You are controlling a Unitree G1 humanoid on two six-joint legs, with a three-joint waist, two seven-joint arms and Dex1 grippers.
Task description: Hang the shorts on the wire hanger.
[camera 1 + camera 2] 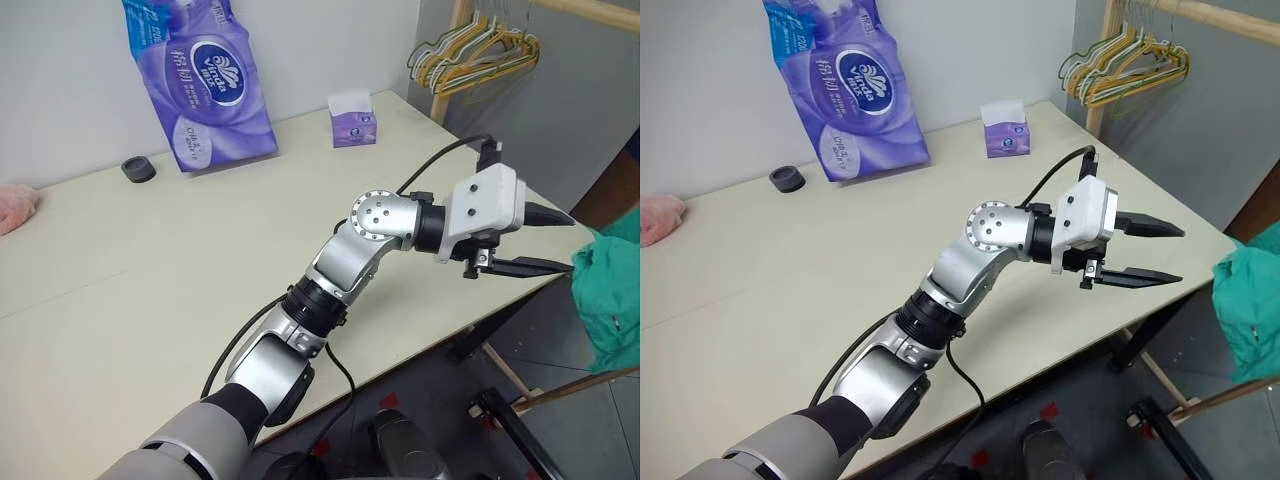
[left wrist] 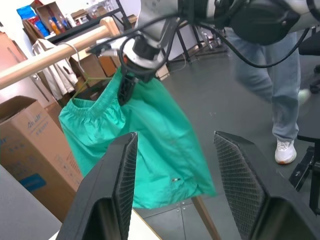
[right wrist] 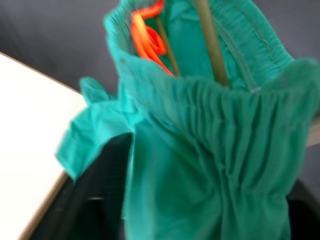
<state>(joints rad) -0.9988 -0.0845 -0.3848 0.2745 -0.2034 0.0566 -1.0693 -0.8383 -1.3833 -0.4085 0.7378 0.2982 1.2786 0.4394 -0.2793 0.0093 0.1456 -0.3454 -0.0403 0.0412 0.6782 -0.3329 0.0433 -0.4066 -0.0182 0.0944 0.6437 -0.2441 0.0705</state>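
Note:
The teal-green shorts (image 2: 150,145) hang by their gathered waistband from the wire hanger (image 2: 78,57), whose hook sits over a wooden rod (image 2: 40,64). In the right wrist view the orange-red drawstring (image 3: 147,30) and a thin hanger wire (image 3: 212,45) show inside the waistband. My right gripper (image 2: 125,95) is at the waistband's top, its jaws wide apart around the fabric. My left gripper (image 1: 548,240) is over the table's right end, level and pointing at the shorts (image 1: 612,290). It is open with nothing between its fingers.
On the table (image 1: 150,260) are a purple tissue pack (image 1: 200,75), a small tissue box (image 1: 353,118), a black round thing (image 1: 138,169) and a pink cloth (image 1: 15,208). Green and yellow hangers (image 1: 470,55) bunch on the wooden rack. A person (image 2: 272,75) and a cardboard box (image 2: 30,145) stand beyond the shorts.

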